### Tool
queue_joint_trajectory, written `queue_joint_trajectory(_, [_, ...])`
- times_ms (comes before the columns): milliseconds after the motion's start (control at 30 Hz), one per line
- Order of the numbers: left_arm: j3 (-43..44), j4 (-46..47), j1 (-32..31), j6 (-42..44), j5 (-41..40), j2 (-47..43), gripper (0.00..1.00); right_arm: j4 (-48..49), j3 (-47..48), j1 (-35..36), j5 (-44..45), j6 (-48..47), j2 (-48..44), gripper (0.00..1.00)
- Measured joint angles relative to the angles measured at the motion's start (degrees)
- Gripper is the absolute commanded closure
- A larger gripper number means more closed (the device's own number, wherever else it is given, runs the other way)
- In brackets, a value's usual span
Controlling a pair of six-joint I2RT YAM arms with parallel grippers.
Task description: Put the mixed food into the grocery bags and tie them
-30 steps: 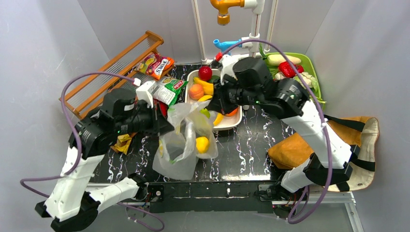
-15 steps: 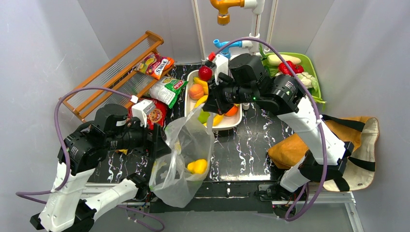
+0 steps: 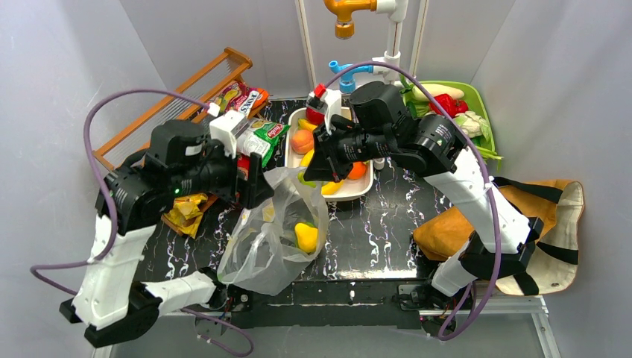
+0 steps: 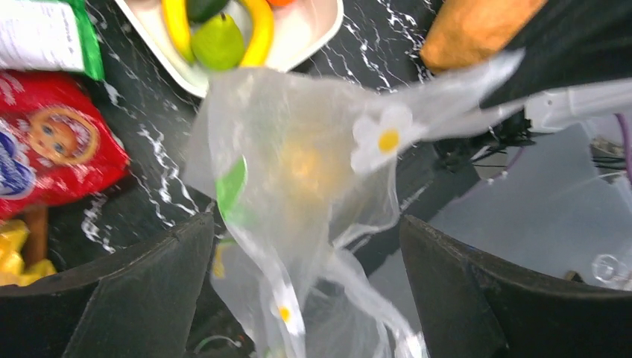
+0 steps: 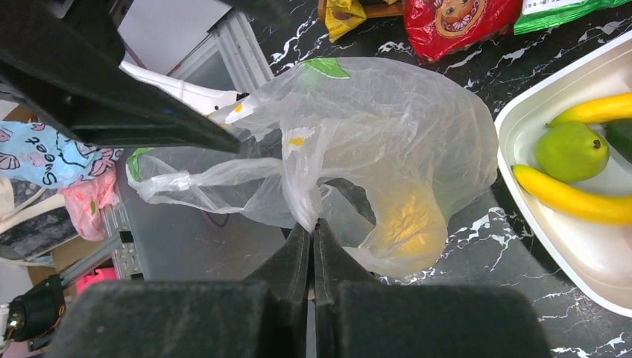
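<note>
The clear grocery bag [image 3: 261, 242] printed with white flowers hangs over the table's front edge with a yellow toy fruit [image 3: 305, 237] inside. My right gripper [image 5: 313, 224] is shut on a fold of the bag's [image 5: 387, 134] film near its mouth. My left gripper [image 4: 304, 227] stands wide open, and a loose bag handle [image 4: 298, 298] hangs between its fingers without being pinched. A green pear [image 5: 570, 149] and yellow bananas [image 5: 574, 201] lie in the white tray [image 3: 350, 195]. The tan tote [image 3: 443, 231] lies flat at the right under the right arm.
A wooden rack [image 3: 171, 104] stands at the back left with snack packets [image 3: 242, 98] beside it. A green-white packet [image 3: 264, 138], a red packet [image 4: 56, 153] and a yellow packet [image 3: 186, 212] lie left of the bag. A green tray [image 3: 477, 112] of vegetables sits at the back right.
My left gripper opened and let go of the bag's handle, then rose towards the back. The bag stayed hanging from the right gripper. The right gripper kept its grip.
</note>
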Motion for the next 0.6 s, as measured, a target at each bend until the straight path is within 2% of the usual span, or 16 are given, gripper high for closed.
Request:
queue_joint_trajectory(67, [2.4,0.52,0.0,2.38,-0.96,2.73,0.08,0.0,0.0,0.02,-0.15,0.0,0.0,0.99])
queue_joint_trajectory(133, [2.67,1.33,0.0,4.37,-1.29,4.52,0.16,0.0,0.0,0.02,-0.15,-0.02,0.0,0.99])
queue_joint_trajectory(367, [-4.35,4.9,0.0,7.91,1.38,5.14,0.39,0.0,0.04,0.0,0.61,-0.09,0.0,0.99])
queue_joint_trajectory(400, [-5.33,5.38,0.0,7.98,2.21,5.11,0.47,0.0,0.04,0.0,0.81,-0.09,0.0,0.99])
queue_joint_trajectory(433, [-6.4,5.81,0.0,7.96,2.78,4.94,0.6,0.0,0.04,0.0,0.94,-0.09,0.0,0.99])
queue_joint_trajectory(500, [-9.18,6.69,0.0,7.96,3.65,4.15,0.96,0.04,0.04,-0.02,1.18,-0.09,0.0,0.99])
queue_joint_trajectory(533, [-10.75,6.82,0.0,8.04,3.91,3.56,1.0,0.11,0.04,-0.13,1.22,-0.09,0.0,0.99])
queue_joint_trajectory(600, [-12.66,6.8,0.0,8.09,4.46,2.75,1.0,0.46,0.04,-0.28,1.53,-0.09,0.0,0.99])
